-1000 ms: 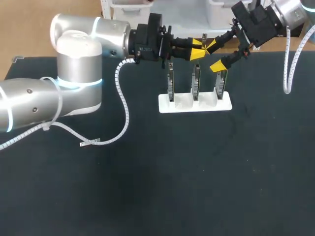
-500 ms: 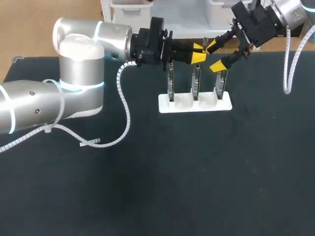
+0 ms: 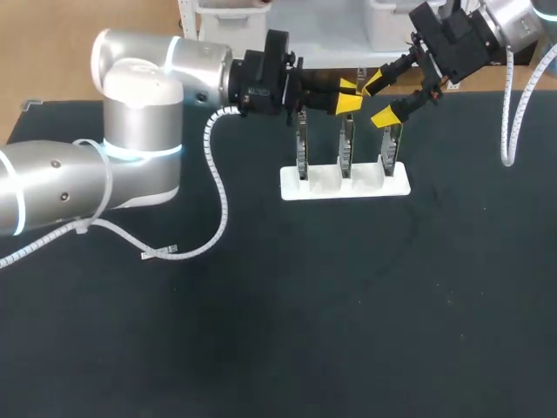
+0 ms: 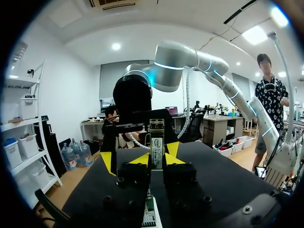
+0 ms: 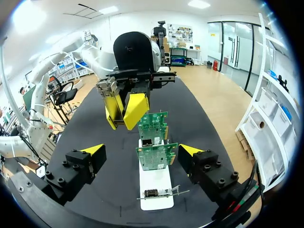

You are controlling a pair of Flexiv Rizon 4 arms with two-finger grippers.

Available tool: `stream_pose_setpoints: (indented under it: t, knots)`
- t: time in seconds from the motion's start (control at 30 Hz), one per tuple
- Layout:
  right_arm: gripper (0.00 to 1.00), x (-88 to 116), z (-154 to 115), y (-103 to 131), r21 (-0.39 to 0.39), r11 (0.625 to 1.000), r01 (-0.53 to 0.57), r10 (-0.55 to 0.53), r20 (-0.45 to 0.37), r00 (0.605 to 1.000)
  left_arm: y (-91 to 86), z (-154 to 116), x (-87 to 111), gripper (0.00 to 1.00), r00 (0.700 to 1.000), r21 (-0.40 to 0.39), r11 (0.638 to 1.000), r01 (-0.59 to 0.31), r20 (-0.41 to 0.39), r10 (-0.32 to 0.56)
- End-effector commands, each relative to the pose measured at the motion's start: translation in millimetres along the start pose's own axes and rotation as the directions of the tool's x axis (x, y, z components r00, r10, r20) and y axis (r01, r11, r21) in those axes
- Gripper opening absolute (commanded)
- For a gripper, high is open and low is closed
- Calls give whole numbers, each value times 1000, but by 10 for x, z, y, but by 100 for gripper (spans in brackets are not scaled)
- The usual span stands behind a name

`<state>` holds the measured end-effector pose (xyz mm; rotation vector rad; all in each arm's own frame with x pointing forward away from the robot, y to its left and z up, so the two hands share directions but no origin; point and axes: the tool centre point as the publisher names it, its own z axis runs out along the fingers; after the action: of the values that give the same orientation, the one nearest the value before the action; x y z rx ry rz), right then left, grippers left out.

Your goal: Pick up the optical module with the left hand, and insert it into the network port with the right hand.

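The optical module (image 4: pixel 156 135): lower end hidden behind my left end effector (image 4: pixel 157 157); its label is too small to read.

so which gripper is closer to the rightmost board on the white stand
Right. The right gripper hangs open just above the rightmost board; the left gripper, holding the optical module, is above the middle board.

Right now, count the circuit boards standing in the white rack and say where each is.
3, all upright in the white rack: left board at one end, middle board, right board at the other end.
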<state>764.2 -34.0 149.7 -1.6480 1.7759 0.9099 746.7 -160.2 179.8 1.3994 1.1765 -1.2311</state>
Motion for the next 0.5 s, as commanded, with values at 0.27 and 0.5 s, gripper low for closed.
stream_pose_setpoints:
  t: [0.27, 0.5]
  knots:
    - [100, -3, 0, 14, 3, 1000, -1, 1, -1, 1000, 50, -46, 19, 0, 999, -1, 1000, 24, -29, -24]
    - [100, -3, 0, 14, 3, 1000, -1, 1, -1, 1000, 69, -66, 45, 0, 998, -2, 999, 40, -45, -40]
